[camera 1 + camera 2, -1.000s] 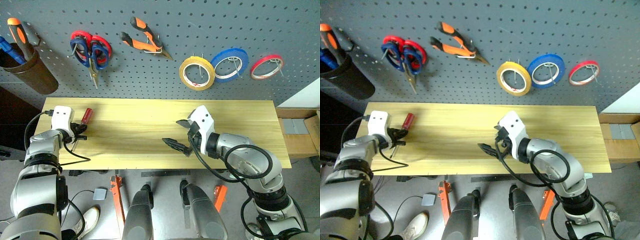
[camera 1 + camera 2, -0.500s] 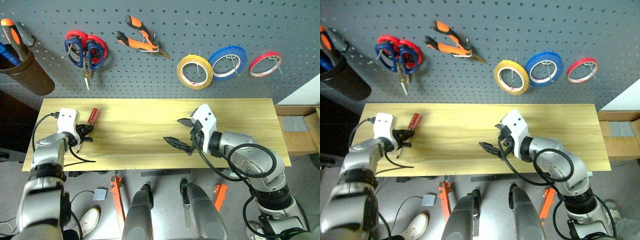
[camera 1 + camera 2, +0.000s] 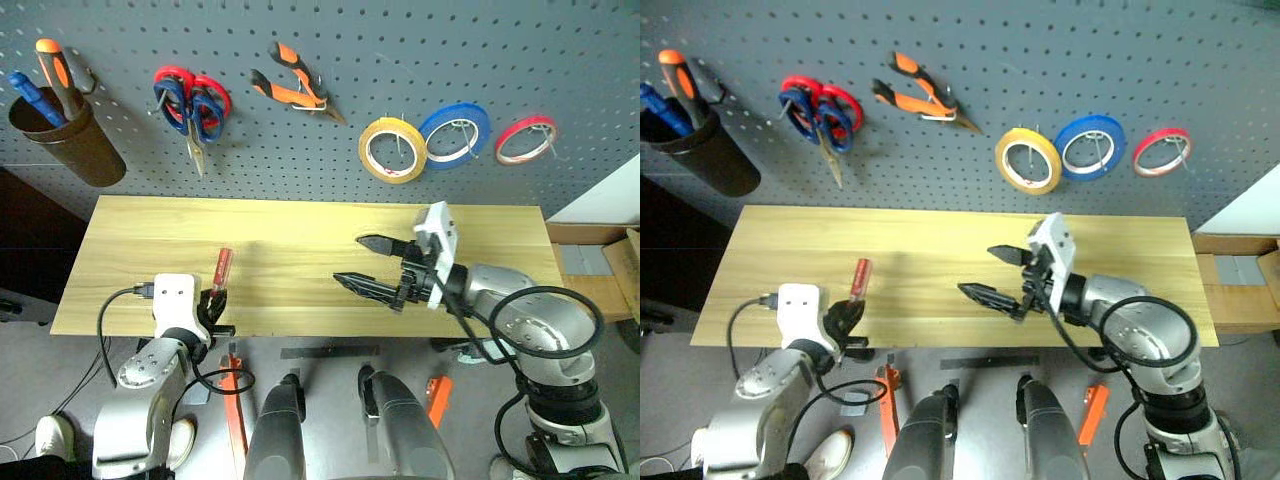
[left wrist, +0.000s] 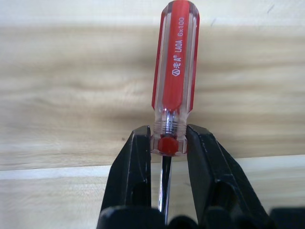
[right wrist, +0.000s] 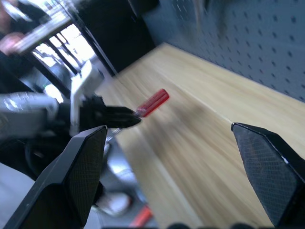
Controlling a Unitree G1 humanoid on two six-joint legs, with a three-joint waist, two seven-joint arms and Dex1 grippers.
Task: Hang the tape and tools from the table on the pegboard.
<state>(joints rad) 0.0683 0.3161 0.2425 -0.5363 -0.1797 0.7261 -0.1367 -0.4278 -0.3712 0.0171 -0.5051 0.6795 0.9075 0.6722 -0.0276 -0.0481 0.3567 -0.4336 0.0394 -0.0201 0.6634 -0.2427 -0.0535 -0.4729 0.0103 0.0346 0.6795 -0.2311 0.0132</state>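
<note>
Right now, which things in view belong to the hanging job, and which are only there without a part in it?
Belong to the job:
- red-handled screwdriver, in the left gripper
- yellow tape, pliers and red-and-blue-handled scissors, on the pegboard
- table
- right gripper, open
- brown cup with an orange-handled screwdriver

Just there:
- blue roll
- red roll
</note>
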